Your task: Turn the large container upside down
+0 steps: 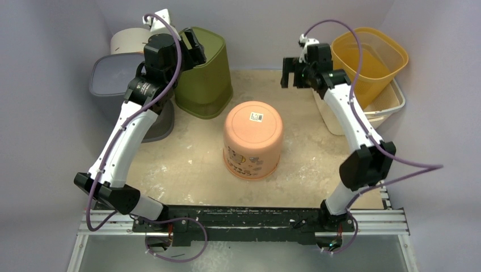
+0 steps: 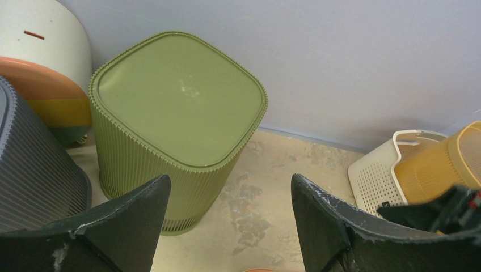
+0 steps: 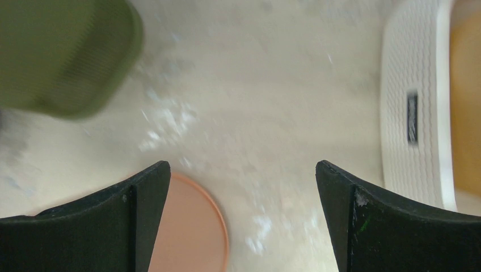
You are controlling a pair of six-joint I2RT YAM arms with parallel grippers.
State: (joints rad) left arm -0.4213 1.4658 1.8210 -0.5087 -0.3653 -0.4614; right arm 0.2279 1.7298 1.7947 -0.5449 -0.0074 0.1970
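The large container [image 1: 253, 141] is a peach tub standing mouth down in the middle of the table, a barcode sticker on its upturned base. Its rim [image 3: 190, 226] shows low in the right wrist view. My right gripper [image 1: 292, 72] hovers behind and to the right of it, apart from it, jaws open and empty [image 3: 243, 170]. My left gripper [image 1: 190, 45] hangs high at the back left over the green bin, open with nothing between its fingers [image 2: 230, 187].
A ribbed green bin [image 1: 201, 73] stands upside down at the back left, beside a grey bin [image 1: 113, 79] and a white round container [image 1: 127, 39]. At the back right a yellow tub [image 1: 368, 62] sits in a white perforated basket [image 1: 391, 105].
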